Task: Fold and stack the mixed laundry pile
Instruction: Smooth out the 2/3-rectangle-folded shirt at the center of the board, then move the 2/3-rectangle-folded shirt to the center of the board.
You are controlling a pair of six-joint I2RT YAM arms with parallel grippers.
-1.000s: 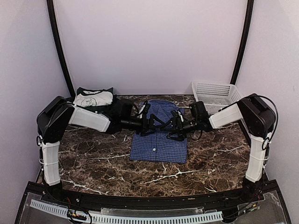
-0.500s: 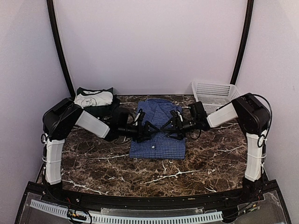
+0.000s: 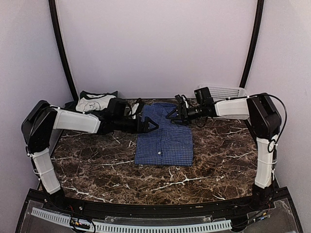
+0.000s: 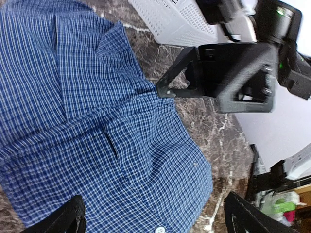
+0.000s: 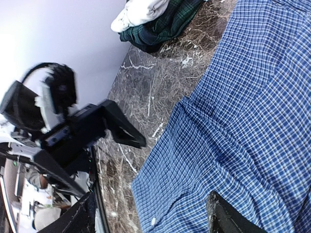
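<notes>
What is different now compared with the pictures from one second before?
Both arms drew back from the middle of the shirt: the left claw toward its left edge, the right claw toward its far right corner. Both are open and hold nothing. The shirt stays flat on the table; the folded pile and the basket did not move.

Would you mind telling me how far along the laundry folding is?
Done: a white garment sits folded on a dark green plaid one, back left. In hand: the blue check shirt lies folded in the middle, left gripper and right gripper open above its far end, holding nothing. Left: probably stacking the shirt on that pile.
</notes>
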